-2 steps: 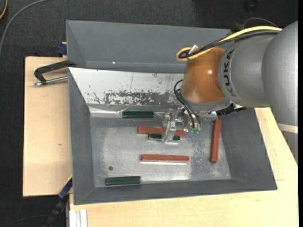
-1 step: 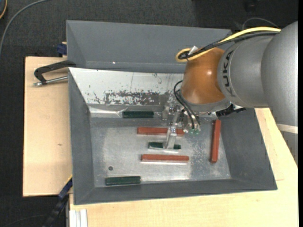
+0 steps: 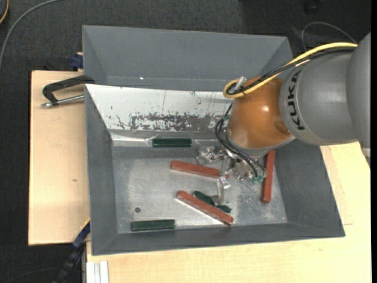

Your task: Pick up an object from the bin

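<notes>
Pick not yet made: nothing is lifted.
The gripper is poised over a short dark green stick touching a reddish-brown stick in the middle of the bin; its jaw state cannot be told.

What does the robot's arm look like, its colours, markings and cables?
The arm is a thick, rounded grey link with black KUKA lettering on its side. Its wrist wears a glossy orange domed cover. A yellow cable runs over the top beside a darker one. At its end is a small silvery metal pincer with thin wires about it.
</notes>
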